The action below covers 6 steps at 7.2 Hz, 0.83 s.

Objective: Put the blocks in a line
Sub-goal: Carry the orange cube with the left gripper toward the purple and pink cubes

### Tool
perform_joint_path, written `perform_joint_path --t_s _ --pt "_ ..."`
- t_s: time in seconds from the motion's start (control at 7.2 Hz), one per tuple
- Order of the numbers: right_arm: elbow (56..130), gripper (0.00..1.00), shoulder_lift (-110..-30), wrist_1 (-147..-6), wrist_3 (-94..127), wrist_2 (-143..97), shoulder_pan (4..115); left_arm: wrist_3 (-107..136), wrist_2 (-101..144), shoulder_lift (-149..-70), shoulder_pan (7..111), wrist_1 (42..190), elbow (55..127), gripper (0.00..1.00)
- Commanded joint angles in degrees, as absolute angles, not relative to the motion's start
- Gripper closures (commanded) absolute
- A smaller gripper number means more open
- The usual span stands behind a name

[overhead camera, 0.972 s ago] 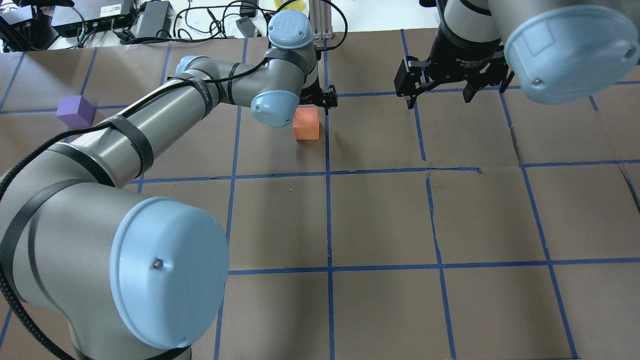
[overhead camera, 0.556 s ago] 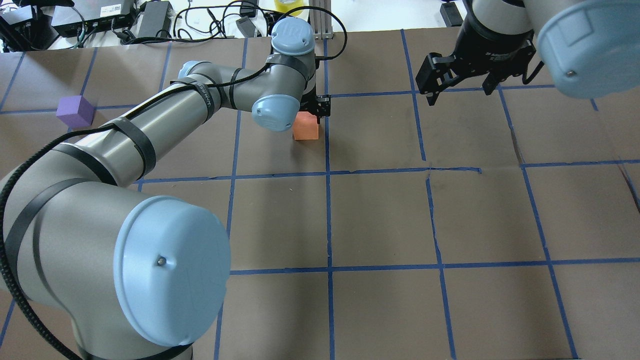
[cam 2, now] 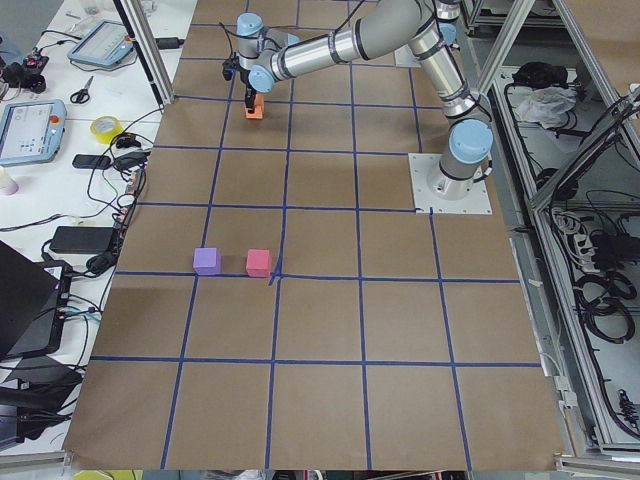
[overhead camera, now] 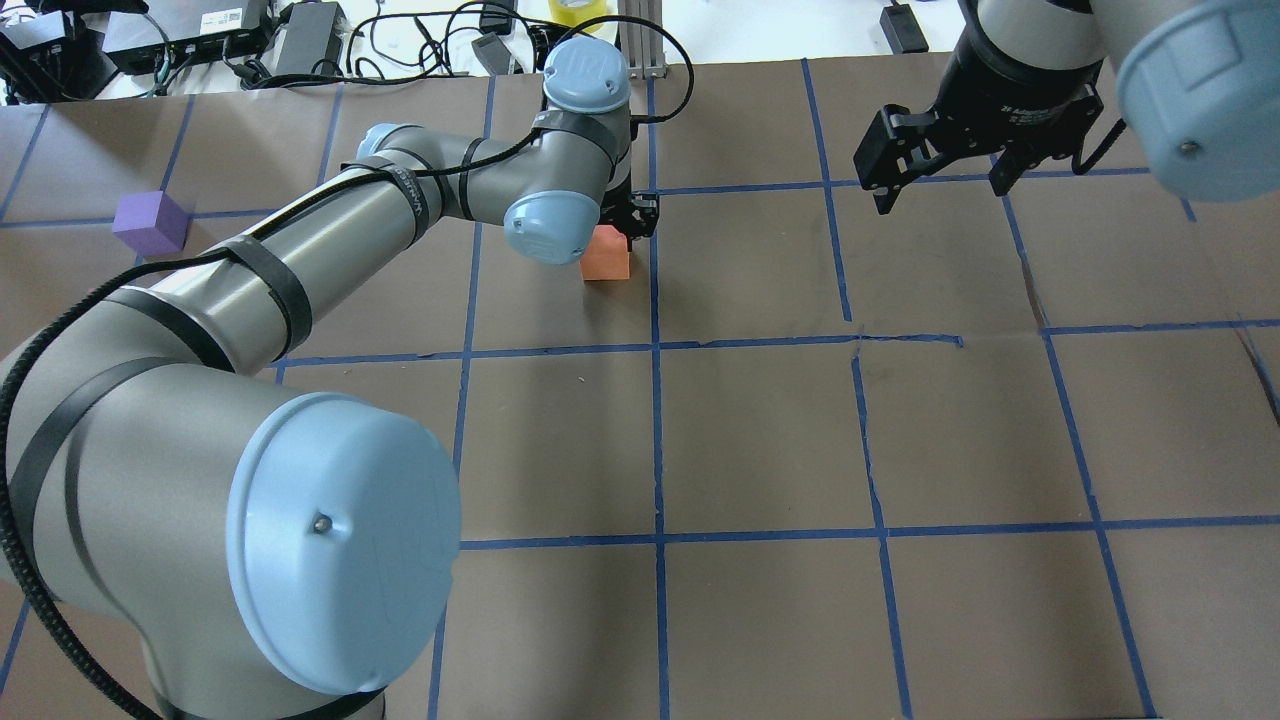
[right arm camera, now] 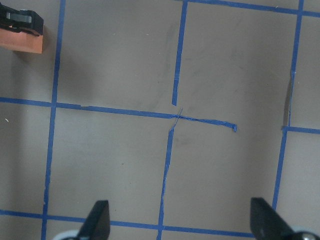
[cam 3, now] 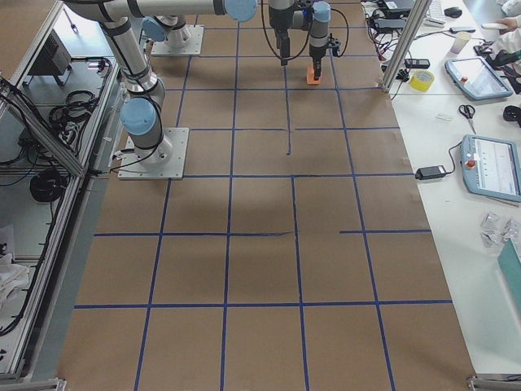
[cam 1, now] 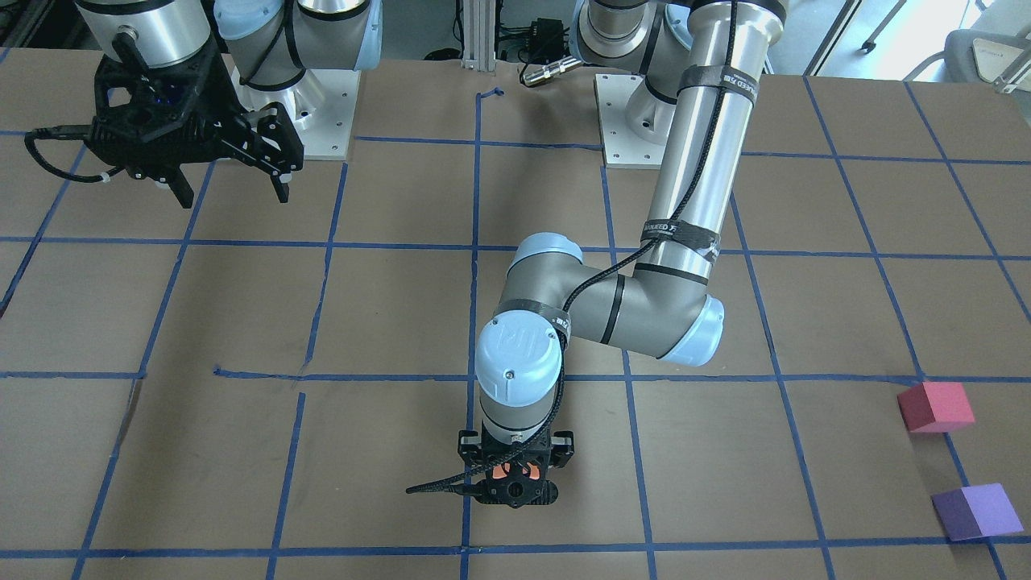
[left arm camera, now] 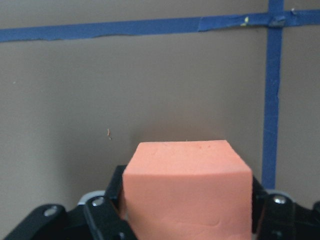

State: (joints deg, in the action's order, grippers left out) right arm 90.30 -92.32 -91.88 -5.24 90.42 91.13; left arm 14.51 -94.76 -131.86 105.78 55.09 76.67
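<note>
The orange block sits on the brown table between the fingers of my left gripper, which stands straight down over it. In the left wrist view the orange block fills the gap, and both fingers touch its sides. The purple block lies far to the left. In the front view the pinkish-red block lies beside the purple block; the left arm hides it overhead. My right gripper is open, empty and raised at the far right.
Blue tape lines form a grid on the brown table cover. Cables and electronics lie beyond the far edge. The arm base plates are on the robot's side.
My left gripper has come down around the orange block, which shifted slightly left. My right gripper has moved right, still open.
</note>
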Motion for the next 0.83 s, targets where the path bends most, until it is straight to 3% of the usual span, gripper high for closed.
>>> perform_joint_path --t_s 0.0,0.42,0.56,0.69 --pt "90.4 0.00 -93.0 -89.9 -5.2 90.4 91.1 15.1 -94.9 -130.5 102.7 54.6 76.1 0.86" --pt "90.4 0.00 -92.9 -90.2 -5.2 90.6 91.2 3.7 -93.1 -128.5 84.8 54.7 77.0 0.89" --pt "90.4 0.00 -92.9 -90.3 -5.3 90.8 91.2 0.3 -92.9 -128.0 80.1 54.3 77.4 1.00" --pt "90.4 0.00 -92.9 -90.4 -5.3 90.8 91.2 -4.2 -92.8 -127.0 75.4 54.2 78.5 1.00"
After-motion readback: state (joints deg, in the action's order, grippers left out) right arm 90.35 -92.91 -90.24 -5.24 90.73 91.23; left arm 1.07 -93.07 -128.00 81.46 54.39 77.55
